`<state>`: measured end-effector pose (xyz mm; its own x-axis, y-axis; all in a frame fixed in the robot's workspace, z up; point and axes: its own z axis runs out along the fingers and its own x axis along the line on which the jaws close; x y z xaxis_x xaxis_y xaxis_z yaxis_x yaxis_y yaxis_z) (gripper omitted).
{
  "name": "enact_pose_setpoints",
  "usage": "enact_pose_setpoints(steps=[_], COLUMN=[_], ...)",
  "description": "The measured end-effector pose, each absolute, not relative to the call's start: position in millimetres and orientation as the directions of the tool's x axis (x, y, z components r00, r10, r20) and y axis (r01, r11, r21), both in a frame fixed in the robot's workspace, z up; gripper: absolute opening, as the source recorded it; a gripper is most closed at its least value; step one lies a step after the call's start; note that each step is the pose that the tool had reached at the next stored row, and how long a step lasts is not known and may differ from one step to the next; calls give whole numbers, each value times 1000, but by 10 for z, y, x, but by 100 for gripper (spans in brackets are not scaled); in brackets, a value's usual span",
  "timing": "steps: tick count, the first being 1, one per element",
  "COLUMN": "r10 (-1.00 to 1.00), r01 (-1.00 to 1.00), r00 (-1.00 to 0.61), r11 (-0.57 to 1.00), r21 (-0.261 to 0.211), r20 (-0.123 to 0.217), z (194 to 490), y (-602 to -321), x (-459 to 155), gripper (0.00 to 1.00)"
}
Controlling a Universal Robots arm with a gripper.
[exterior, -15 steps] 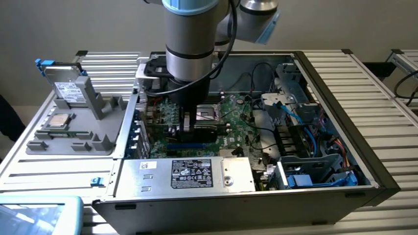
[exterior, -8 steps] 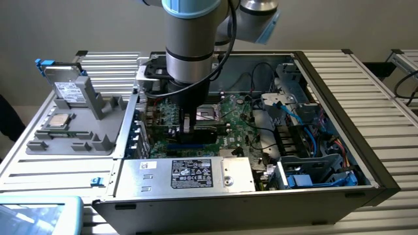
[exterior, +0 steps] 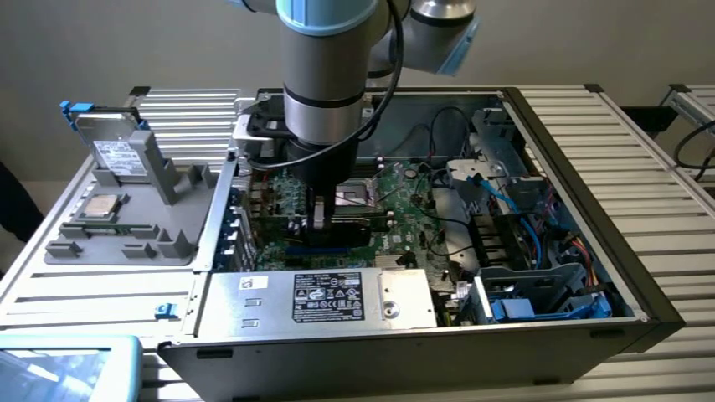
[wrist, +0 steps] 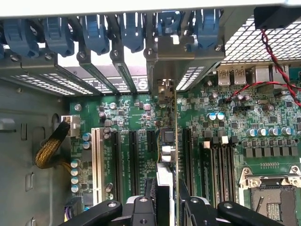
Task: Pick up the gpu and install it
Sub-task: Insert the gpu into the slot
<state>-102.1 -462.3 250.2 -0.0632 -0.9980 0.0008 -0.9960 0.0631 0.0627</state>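
Note:
The gpu shows edge-on in the wrist view, a thin card standing upright over the green motherboard between two black expansion slots. Its silver end bracket reaches the case's rear slot openings. My gripper is shut on the card's near end, one black finger on each side. In the exterior view the gripper is down inside the open computer case, with the dark gpu just below it. Whether the card sits fully in its slot I cannot tell.
Blue slot latches line the rear wall. A white slot and the CPU socket flank the card. The power supply, blue cables and a drive cage crowd the case. A silver hard drive stands on the grey fixture.

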Motion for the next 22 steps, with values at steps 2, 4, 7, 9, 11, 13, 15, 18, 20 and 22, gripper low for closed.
enact_pose_setpoints(steps=[2, 4, 7, 9, 11, 13, 15, 18, 20, 22], r10=[-998, -998, -998, -998, -998, -998, -998, -999, -999, -999], r01=[-996, -996, -996, -996, -996, -996, -997, -997, -997, -997], r00=[-63, -63, -62, -60, -58, -56, -54, -50, -47, -45], r11=[63, 63, 62, 61, 59, 57, 54, 51, 48, 46], r21=[63, 62, 62, 62, 62, 62, 62, 62, 62, 62], r20=[1, 6, 9, 10, 10, 10, 10, 10, 10, 10], z=[2502, 2502, 2501, 2501, 2499, 2499, 2498, 2497, 2495, 2492], y=[-4613, -4589, -4575, -4574, -4570, -4565, -4565, -4566, -4566, -4567], x=[-1021, -1021, -1021, -1024, -1024, -1024, -1030, -1031, -1031, -1031], gripper=[29, 29, 29, 29, 29, 29, 29, 29, 29, 29])
